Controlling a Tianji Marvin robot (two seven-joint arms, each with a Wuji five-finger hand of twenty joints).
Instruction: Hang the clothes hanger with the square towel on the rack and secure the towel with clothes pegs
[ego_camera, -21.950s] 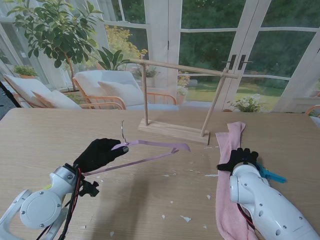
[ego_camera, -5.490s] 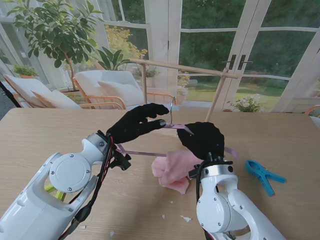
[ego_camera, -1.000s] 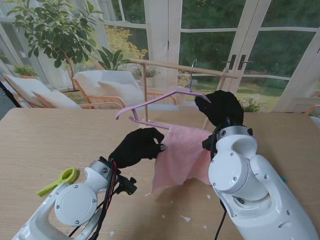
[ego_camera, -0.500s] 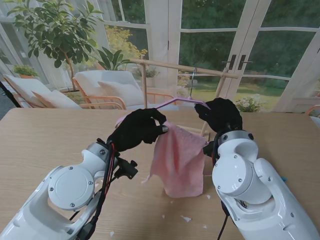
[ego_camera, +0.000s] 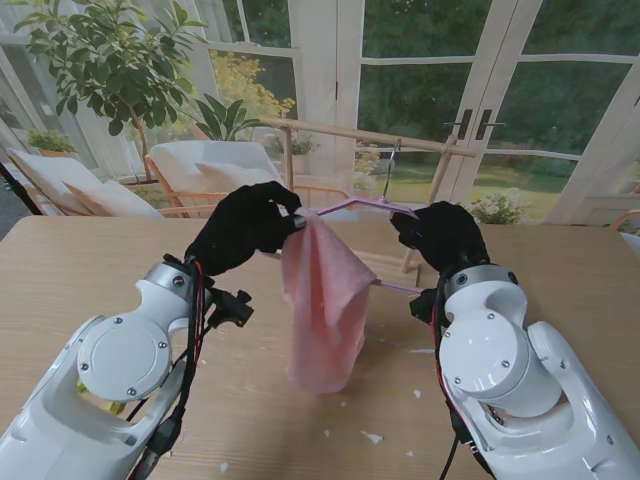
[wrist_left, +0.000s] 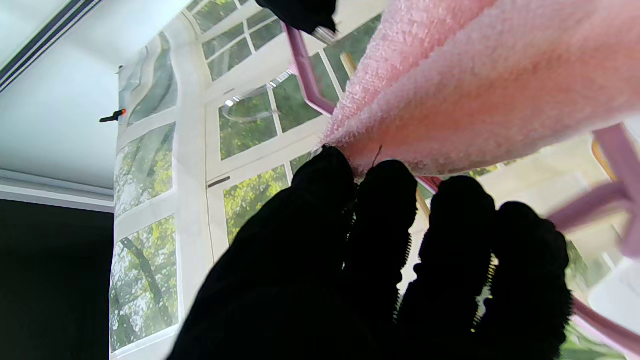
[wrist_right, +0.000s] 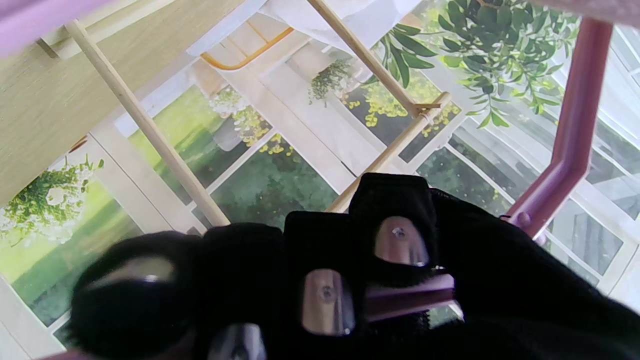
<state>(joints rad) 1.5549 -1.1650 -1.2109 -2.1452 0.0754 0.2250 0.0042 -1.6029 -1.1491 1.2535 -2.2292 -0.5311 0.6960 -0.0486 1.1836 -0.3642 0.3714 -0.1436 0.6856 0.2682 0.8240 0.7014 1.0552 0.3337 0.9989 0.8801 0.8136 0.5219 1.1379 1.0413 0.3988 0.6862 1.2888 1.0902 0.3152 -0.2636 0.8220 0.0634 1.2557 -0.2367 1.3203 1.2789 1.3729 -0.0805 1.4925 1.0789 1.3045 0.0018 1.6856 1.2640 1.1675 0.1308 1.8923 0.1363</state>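
Since half a second ago, the left hand (ego_camera: 243, 229) has been raised and the square towel (ego_camera: 322, 300) now hangs in a long narrow fold. Fluffy pink terry is pinched at its top edge by the left hand. The thin lilac plastic hanger (ego_camera: 362, 205) is gripped by the right hand (ego_camera: 440, 235), lifted above the counter (ego_camera: 80, 270) just before the wooden rack (ego_camera: 375, 137).

Held up over the table (ego_camera: 80, 260): hanger (ego_camera: 352, 206) between left hand (ego_camera: 243, 226) and right hand (ego_camera: 441, 236), towel (ego_camera: 322, 300) draped from its left end, hanging down. Behind both, farther off, rack (ego_camera: 372, 136); hook just before its rail.
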